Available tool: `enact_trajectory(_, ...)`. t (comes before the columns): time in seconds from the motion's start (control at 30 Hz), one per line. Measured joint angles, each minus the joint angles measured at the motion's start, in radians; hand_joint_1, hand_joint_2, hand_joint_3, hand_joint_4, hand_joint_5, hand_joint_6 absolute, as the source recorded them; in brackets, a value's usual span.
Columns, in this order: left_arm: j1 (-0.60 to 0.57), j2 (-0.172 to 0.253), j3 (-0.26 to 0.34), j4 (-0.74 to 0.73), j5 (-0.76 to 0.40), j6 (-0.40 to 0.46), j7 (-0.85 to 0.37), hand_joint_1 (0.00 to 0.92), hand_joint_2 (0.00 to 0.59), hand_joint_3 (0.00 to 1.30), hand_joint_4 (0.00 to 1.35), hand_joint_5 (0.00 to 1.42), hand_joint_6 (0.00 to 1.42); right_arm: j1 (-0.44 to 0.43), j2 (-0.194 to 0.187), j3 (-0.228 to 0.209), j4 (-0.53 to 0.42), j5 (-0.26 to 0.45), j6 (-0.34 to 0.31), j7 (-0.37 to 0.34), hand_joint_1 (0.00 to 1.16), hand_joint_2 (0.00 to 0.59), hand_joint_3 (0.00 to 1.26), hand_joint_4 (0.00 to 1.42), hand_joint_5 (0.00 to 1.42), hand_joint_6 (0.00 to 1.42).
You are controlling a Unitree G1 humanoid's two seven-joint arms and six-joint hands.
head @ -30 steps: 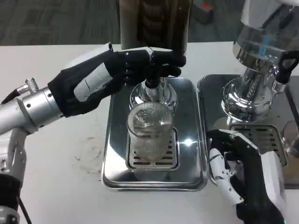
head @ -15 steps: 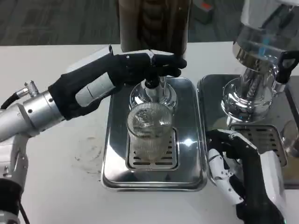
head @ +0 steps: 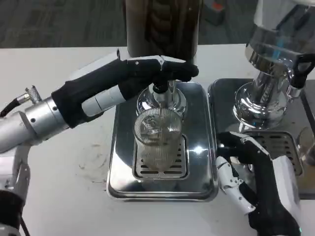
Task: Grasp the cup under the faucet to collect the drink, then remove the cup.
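A clear ribbed cup (head: 157, 142) stands upright on the grate of a steel drip tray (head: 124, 147), directly below the black faucet (head: 160, 88) of the dark drink dispenser (head: 162, 24). My left hand (head: 133, 76) reaches in from the left, its fingers stretched over the faucet's tap lever and resting on it. My right hand (head: 248, 177) hovers at the tray's right edge, to the right of the cup, fingers apart and holding nothing. No liquid is plainly visible in the cup.
A second steel drip tray (head: 295, 147) with a shiny chrome dispenser base (head: 261, 98) stands to the right, behind my right hand. White table surface (head: 64, 167) lies to the left of the tray.
My left hand has turned slightly over the tap lever. My right hand has shifted slightly. The cup has not moved.
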Motion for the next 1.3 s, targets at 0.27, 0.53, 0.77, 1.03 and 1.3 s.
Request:
enact_trajectory(0.27,0.004,0.011,-0.020,0.000,0.006,-0.037,0.023,0.000,0.061,0.29,0.18,0.19,0.11,-0.017,-0.008,-0.003,-0.010,0.018,0.019,0.053,0.46,0.298,0.25,0.24,0.29,0.31)
enact_trajectory(0.53,0.006,0.015,-0.026,0.000,0.031,-0.072,0.039,0.000,0.061,0.29,0.18,0.18,0.11,-0.050,-0.027,-0.016,-0.012,0.080,0.036,0.147,0.49,0.240,0.15,0.12,0.19,0.24)
enact_trajectory(0.77,0.015,0.019,-0.036,-0.005,0.033,-0.087,0.052,0.000,0.063,0.29,0.18,0.18,0.11,-0.102,-0.068,-0.028,-0.014,0.147,0.067,0.263,0.54,0.208,0.00,0.00,0.02,0.12)
enact_trajectory(1.03,0.024,0.027,-0.052,-0.012,0.040,-0.113,0.077,0.000,0.065,0.29,0.18,0.18,0.11,-0.174,-0.116,-0.028,-0.014,0.175,0.103,0.372,0.57,0.197,0.00,0.00,0.00,0.07)
enact_trajectory(1.3,0.026,0.038,-0.058,-0.018,0.039,-0.113,0.083,0.000,0.066,0.29,0.18,0.18,0.11,-0.220,-0.135,-0.031,-0.014,0.217,0.150,0.446,0.58,0.197,0.00,0.00,0.00,0.05)
